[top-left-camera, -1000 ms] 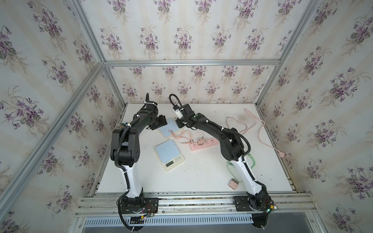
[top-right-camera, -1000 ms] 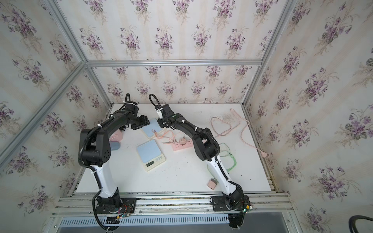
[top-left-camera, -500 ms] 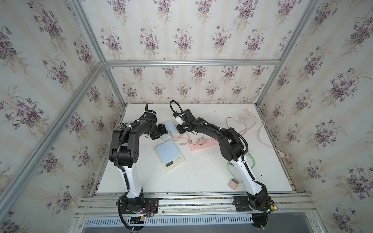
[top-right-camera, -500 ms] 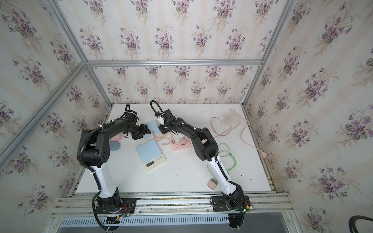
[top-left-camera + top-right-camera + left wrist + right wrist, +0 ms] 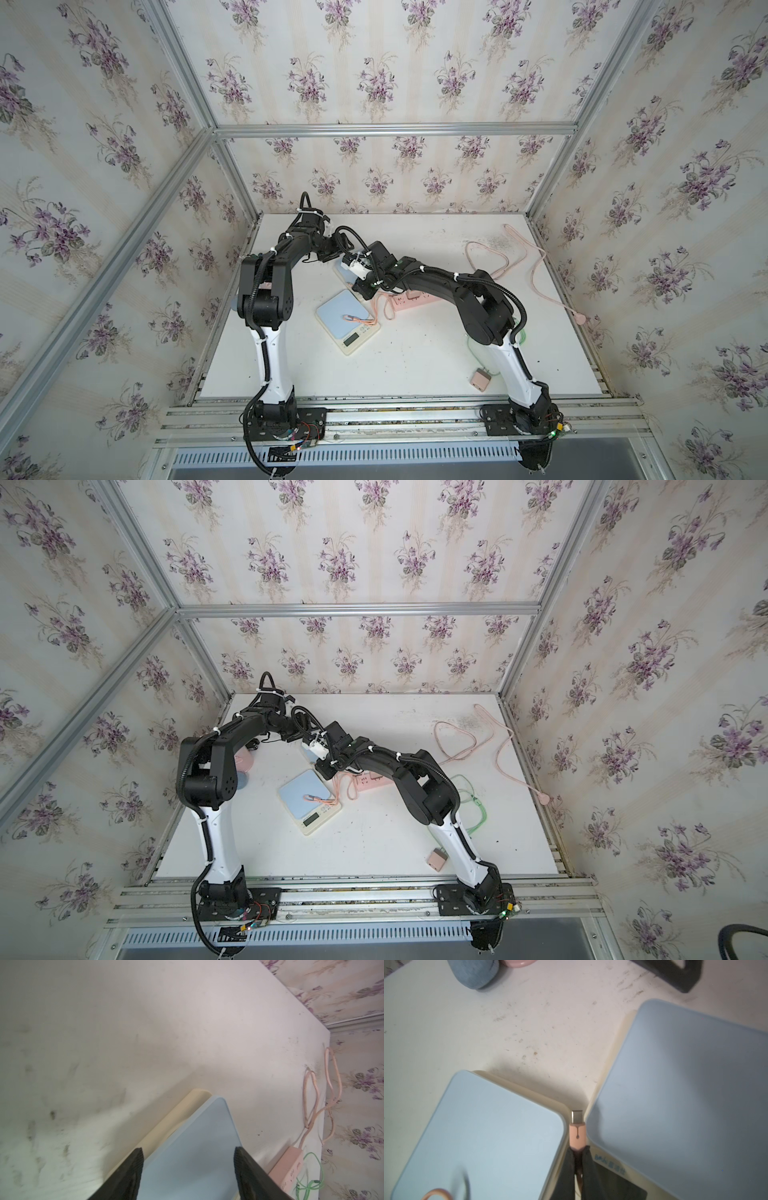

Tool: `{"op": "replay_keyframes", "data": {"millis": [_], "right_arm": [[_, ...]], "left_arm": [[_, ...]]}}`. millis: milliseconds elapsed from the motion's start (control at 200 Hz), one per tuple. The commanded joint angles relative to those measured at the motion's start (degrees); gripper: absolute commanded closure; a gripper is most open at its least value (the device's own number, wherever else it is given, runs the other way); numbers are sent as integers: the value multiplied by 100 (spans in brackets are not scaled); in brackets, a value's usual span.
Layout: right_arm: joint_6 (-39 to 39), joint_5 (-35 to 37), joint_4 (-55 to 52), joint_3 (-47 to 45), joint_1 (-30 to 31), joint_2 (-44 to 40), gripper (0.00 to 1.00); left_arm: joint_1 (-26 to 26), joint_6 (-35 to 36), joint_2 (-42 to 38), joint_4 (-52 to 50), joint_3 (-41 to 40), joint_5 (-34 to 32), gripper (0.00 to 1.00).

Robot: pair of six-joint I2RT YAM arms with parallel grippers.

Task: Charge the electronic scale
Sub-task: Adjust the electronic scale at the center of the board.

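On the white counter (image 5: 415, 361), two blue-topped electronic scales lay near each other: the near scale (image 5: 347, 320) with a pink cable loop on its platform, and the far scale (image 5: 193, 1159) under the left gripper (image 5: 188, 1157), whose jaws stood wide apart. The right gripper (image 5: 578, 1159) had its jaws closed on the pink USB-C plug (image 5: 577, 1130), positioned between the two scales. A pink power strip (image 5: 409, 300) lay beside them.

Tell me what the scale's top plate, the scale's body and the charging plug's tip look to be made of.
Scale's top plate: pale blue, smooth with a soft sheen, likely glass or glossy plastic; it cannot be told which. Scale's body: cream, matte, moulded rounded rim, probably plastic. Charging plug's tip: silvery bright shell, looks metal, with a pink sleeve behind it, likely soft plastic or rubber.
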Motion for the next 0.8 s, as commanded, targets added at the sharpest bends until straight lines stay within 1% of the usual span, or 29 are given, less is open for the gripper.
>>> {"op": "replay_keyframes", "data": {"millis": [0,110,215,390,550,609,679,794], "right_arm": [[194,363,-165,272,-58,-293,100],[364,780,-574,693,-275,-273,100],[443,1292,-703,756,-487,-233,100],[96,2170,-1390,1316,-611,381,100],[-3,2687,-1944,1730,-609,894,100],[52,2729,-2095,1766,-610,1025,100],[94,2556,-2230,1749,-609,1126,100],[69,1813,-2248,1542,-572,1107,100]], "left_arm": [[108,181,-206,10,49,-43,29],[183,168,-557,-70,-276,-433,29],[184,136,-918,-122,-790,-650,29],[132,74,-1346,-117,-1705,-662,29],[64,0,-1524,-64,-2356,-609,29],[-12,-71,-1553,80,-2585,-518,29],[-124,-151,-1499,269,-2755,-378,29],[-188,-324,-1277,539,-2826,-155,29]]}}
